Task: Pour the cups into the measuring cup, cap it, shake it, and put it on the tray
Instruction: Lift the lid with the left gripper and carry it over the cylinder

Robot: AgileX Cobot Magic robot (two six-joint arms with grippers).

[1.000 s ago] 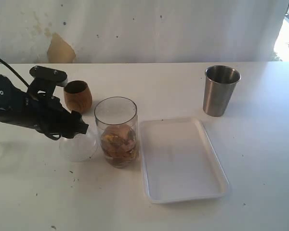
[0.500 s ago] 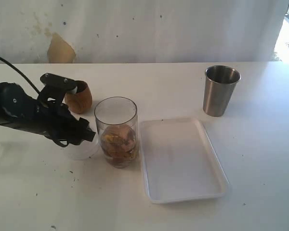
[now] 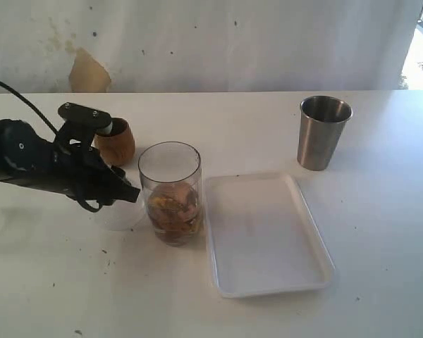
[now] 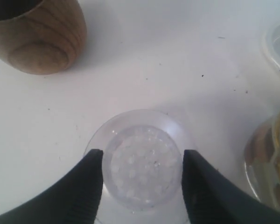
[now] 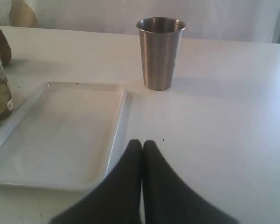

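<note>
Straddling the cap with left jaws to top the measuring cup, we couldn't confirm grip; right jaws were shut.

Measuring cup upright on the table, loose contents in its lower part, tray just to its right, cap just to its left, wooden cup behind the cap, steel tumbler behind the tray's right end
</note>
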